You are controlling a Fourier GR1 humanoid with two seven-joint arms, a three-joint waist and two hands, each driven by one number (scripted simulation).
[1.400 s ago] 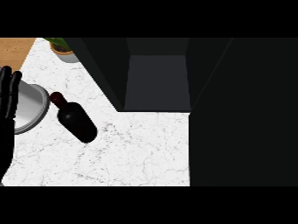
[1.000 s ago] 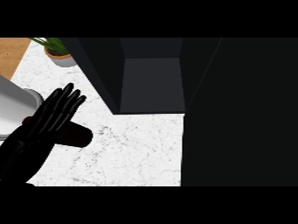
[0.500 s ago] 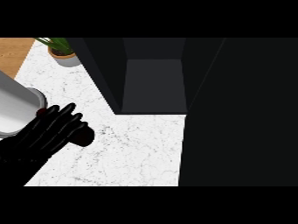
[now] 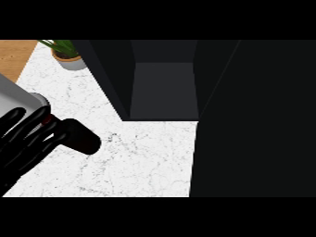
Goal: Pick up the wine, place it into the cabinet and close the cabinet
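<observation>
Wine under left hand, near counter edge

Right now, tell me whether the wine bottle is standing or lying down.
Lying down. The wine bottle rests on its side on the counter, the left hand over its neck end.

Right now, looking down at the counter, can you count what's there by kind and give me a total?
Wine bottles: 1, the wine bottle lying on the counter, partly under the left hand.
Potted plants: 1, the potted plant.
Cabinets: 1, the cabinet, standing open.
Pots: 1, the silver pot by the left hand.
Total: 4.
</observation>
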